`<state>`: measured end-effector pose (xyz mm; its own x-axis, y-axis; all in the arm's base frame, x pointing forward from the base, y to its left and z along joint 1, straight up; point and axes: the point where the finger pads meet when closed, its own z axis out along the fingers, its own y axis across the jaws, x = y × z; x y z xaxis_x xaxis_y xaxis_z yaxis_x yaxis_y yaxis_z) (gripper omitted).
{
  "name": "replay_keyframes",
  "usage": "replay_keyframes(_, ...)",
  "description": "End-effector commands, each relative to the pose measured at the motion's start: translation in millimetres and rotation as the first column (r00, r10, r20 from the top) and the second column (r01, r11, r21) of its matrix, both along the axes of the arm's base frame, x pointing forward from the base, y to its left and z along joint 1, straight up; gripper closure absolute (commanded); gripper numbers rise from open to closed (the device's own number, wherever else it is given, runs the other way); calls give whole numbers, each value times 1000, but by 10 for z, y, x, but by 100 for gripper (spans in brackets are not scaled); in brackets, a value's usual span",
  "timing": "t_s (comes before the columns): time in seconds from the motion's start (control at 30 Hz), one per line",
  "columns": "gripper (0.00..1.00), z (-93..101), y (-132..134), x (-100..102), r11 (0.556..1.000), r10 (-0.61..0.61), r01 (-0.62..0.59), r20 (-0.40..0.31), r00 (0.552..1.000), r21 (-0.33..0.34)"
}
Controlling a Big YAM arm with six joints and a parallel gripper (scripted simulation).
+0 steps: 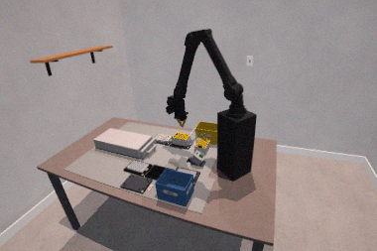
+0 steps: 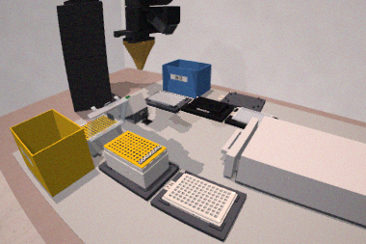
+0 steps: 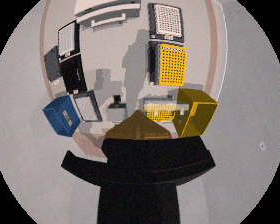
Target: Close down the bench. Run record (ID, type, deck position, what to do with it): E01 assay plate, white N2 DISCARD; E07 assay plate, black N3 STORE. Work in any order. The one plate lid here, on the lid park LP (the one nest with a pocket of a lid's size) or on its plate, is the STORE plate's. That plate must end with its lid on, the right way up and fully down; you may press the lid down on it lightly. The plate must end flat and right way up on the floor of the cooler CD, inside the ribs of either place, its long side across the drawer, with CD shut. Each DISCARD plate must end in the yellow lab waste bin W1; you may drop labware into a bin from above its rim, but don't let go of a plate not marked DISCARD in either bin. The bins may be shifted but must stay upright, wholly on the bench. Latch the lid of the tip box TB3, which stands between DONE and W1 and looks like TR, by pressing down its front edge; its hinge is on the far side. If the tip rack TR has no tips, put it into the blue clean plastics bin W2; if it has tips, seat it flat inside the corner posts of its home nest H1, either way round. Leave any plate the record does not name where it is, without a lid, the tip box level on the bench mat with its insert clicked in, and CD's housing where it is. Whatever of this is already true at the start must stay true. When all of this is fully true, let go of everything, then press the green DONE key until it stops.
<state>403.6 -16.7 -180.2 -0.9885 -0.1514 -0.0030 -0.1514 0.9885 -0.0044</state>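
My gripper is shut and empty. It hangs high above the bench, over the open tip box. The yellow bin stands beside that box. A tip rack with a yellow insert sits on a dark nest. A white plate lies on the nest beside it. A black plate lies near the blue bin. The long white cooler lies at the far side.
A pale gridded piece lies by the blue bin. A dark-framed plate with white wells and a dark nest lie past the black plate. The arm's black pedestal stands behind the tip box.
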Motion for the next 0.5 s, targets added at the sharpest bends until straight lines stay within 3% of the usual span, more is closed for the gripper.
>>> replay_keyframes(0.0,100,-18,-150,224,1000,24,-24,40,999,-2)
replay_keyframes(0.47,100,-191,-611,256,1000,24,-24,33,999,-4)
